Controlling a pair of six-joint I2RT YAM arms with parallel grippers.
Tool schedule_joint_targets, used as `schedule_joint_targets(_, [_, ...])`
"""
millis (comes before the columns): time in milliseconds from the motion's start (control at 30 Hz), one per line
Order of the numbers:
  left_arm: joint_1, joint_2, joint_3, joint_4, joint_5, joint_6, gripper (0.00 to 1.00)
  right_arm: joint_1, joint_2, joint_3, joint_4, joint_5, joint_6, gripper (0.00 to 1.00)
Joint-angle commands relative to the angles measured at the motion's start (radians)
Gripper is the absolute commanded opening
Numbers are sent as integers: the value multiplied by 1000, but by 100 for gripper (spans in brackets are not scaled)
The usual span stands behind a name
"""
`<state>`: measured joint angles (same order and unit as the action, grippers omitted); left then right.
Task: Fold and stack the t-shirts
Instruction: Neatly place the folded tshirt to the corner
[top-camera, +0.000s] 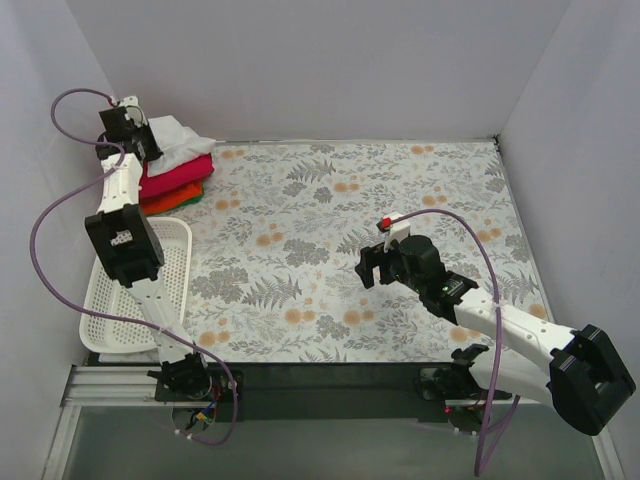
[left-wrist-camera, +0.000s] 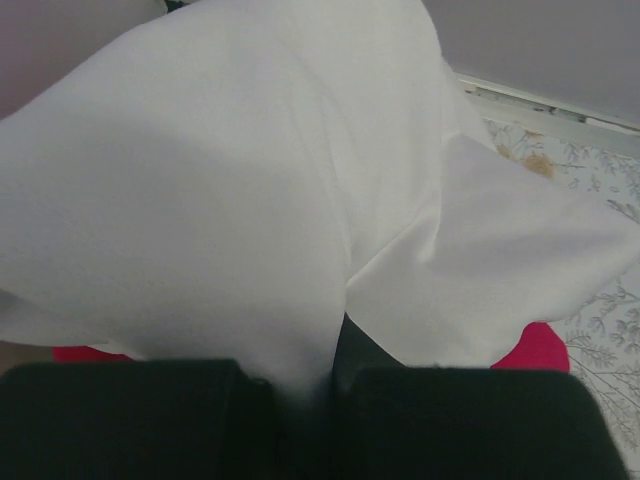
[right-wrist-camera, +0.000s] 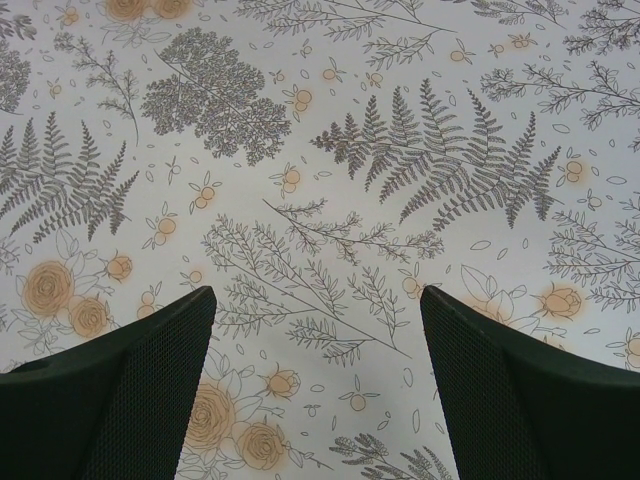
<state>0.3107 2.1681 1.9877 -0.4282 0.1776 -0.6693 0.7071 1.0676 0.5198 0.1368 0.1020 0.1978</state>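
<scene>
A stack of folded t-shirts lies in the far left corner: a white t-shirt (top-camera: 180, 138) on top, a magenta-pink one (top-camera: 185, 175) under it, a red-orange one (top-camera: 170, 200) below, and a green edge (top-camera: 197, 197) at the bottom. My left gripper (top-camera: 135, 135) is at the stack's left edge, shut on the white t-shirt (left-wrist-camera: 250, 200), which bunches between its jaws; pink cloth (left-wrist-camera: 540, 348) shows beneath. My right gripper (top-camera: 375, 265) hangs open and empty over the floral tablecloth (right-wrist-camera: 320, 200) at mid table.
A white plastic mesh basket (top-camera: 160, 290) stands at the left edge, partly under the left arm. White walls close the table at the back and both sides. A purple cable loops from each arm.
</scene>
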Motion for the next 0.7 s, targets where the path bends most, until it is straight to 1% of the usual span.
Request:
schedule_joint_targets(0, [13, 1, -26, 48, -105, 37, 0, -3, -3, 6, 41, -4, -17, 76])
schedule_joint_targets(133, [13, 33, -47, 49, -165, 50, 0, -3, 9, 11, 43, -2, -20, 76])
schedule_joint_targets(200, [16, 42, -79, 63, -229, 54, 0, -3, 12, 13, 44, -7, -20, 76])
schedule_joint_targets(300, [22, 59, -110, 57, -231, 45, 0, -3, 18, 16, 47, -16, -21, 76])
schedule_joint_targets(333, [24, 64, -107, 49, -225, 40, 1, -3, 17, 14, 50, -18, -21, 76])
schedule_joint_targets(367, [25, 74, -102, 39, -218, 36, 4, -3, 14, 11, 53, -22, -21, 76])
schedule_joint_targets(400, [27, 76, -99, 37, -217, 36, 4, -3, 14, 9, 53, -24, -21, 76])
schedule_joint_targets(533, [25, 75, -61, 8, -207, 4, 21, -3, 8, 6, 55, -25, -21, 76])
schedule_joint_targets(567, [25, 68, -31, -10, -213, -4, 28, -3, 8, 6, 55, -27, -21, 76])
schedule_joint_targets(633, [25, 52, -7, -21, -220, -15, 37, -3, 8, 5, 57, -25, -21, 76])
schedule_joint_targets(667, [27, 39, -1, -23, -237, -30, 51, -3, 6, 5, 57, -24, -21, 76])
